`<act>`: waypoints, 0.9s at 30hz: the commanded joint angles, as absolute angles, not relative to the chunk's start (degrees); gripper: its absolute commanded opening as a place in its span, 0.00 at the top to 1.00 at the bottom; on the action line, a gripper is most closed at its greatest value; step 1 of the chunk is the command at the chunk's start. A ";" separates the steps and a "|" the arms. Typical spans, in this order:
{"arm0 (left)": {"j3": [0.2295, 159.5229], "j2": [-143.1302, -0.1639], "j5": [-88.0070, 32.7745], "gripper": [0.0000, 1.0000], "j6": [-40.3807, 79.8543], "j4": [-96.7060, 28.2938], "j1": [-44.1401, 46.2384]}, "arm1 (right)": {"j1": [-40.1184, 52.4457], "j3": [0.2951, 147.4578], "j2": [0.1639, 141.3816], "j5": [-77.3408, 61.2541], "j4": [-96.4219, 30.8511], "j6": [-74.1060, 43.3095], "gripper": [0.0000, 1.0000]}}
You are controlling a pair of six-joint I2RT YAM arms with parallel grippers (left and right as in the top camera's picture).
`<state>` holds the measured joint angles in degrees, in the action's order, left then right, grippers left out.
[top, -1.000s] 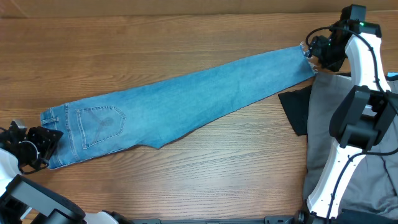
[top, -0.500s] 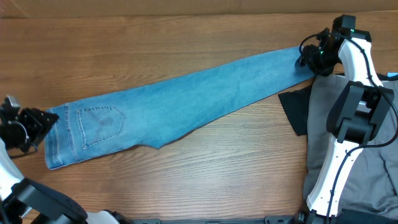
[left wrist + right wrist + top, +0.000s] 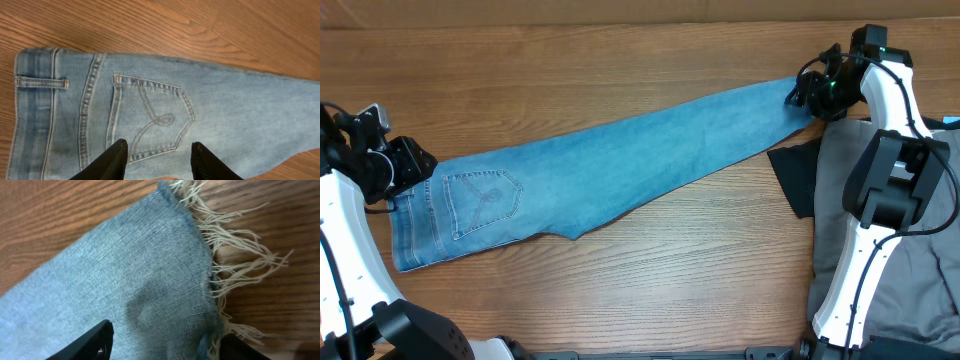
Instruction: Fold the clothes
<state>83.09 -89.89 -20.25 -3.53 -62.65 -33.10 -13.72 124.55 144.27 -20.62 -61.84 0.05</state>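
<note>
On my right wrist feed, the end of the jeans (image 3: 115,280) leg lies flat on the wooden surface (image 3: 60,210). Its frayed hem (image 3: 235,255) runs down the right side, with pale threads splayed over the wood. A small pucker (image 3: 145,312) sits low in the denim. My right tool (image 3: 165,347) is spread wide, with one of its dark fingers (image 3: 95,341) over denim and the other past the fringe.

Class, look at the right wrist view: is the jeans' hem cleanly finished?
No, the hem of the jeans is frayed into loose pale threads splayed over the table.
</note>
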 commanded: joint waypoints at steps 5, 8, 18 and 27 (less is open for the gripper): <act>84.51 -88.68 -17.67 0.55 -4.95 -62.78 -32.42 | -16.84 123.72 146.52 -18.06 -59.92 -2.11 0.32; 84.51 -88.68 -17.80 0.54 -4.97 -62.78 -32.23 | -18.24 123.72 146.52 -18.74 -58.22 -5.76 0.31; 84.51 -88.68 -17.82 0.53 -4.95 -62.87 -31.79 | -18.20 123.70 148.00 -27.11 -61.63 1.85 0.69; 84.51 -88.71 -18.02 0.47 -5.19 -63.22 -31.79 | -17.69 123.70 149.05 -39.07 -62.74 4.75 0.64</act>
<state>83.11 -89.89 -18.17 -3.64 -63.09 -32.21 -18.63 124.49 146.45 -34.20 -62.43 2.79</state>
